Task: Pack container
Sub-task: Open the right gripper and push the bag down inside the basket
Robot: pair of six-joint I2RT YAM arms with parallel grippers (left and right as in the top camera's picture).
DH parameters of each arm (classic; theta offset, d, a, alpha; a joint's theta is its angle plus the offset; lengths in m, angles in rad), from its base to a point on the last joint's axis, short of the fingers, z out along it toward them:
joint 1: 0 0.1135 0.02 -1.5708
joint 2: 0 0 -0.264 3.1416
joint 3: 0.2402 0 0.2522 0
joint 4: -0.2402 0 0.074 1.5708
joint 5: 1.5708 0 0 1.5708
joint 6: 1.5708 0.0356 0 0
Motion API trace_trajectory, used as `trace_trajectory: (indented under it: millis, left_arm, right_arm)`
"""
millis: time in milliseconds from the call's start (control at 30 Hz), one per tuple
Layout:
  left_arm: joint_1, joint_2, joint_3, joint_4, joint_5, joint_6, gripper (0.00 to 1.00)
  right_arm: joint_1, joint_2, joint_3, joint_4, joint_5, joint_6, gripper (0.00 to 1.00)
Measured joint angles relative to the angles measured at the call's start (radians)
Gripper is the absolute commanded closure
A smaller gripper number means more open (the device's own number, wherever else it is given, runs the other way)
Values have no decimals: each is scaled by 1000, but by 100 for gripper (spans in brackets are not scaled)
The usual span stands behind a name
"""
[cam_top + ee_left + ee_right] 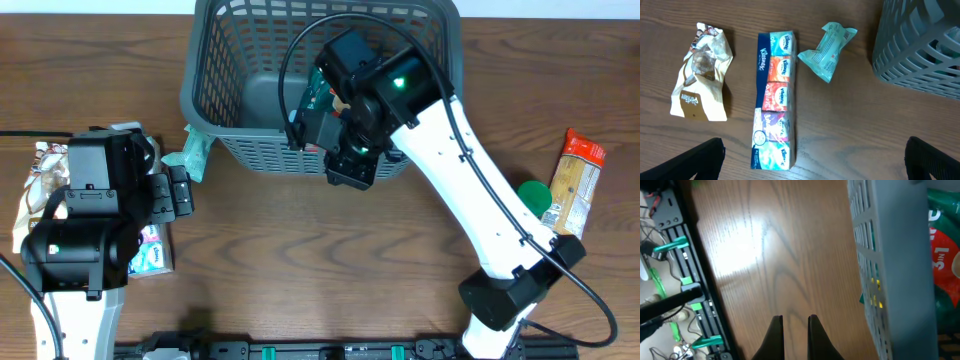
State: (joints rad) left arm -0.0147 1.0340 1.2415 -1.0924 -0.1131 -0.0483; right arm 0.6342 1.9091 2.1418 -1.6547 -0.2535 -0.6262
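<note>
Basket [215, 70] sits at the far middle of the table [300, 260], with a green packet [945, 255] inside it. My right gripper [794, 325] hangs over the table just outside its near wall, jaws slightly open and holding nothing. My left gripper [815, 167] hovers left of the basket, jaws spread wide and empty. Beneath it lie a strip of tissue packs [775, 100], a teal pouch [827, 50] near the basket's corner, and a beige snack bag [700, 75].
</note>
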Motion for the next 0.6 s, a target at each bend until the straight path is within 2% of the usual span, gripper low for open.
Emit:
trace_trajectory:
  millis: [600]
  left_arm:
    - [0, 0, 0, 0, 0, 0, 1]
  right_arm:
    - [0, 5, 0, 76, 63, 2, 99]
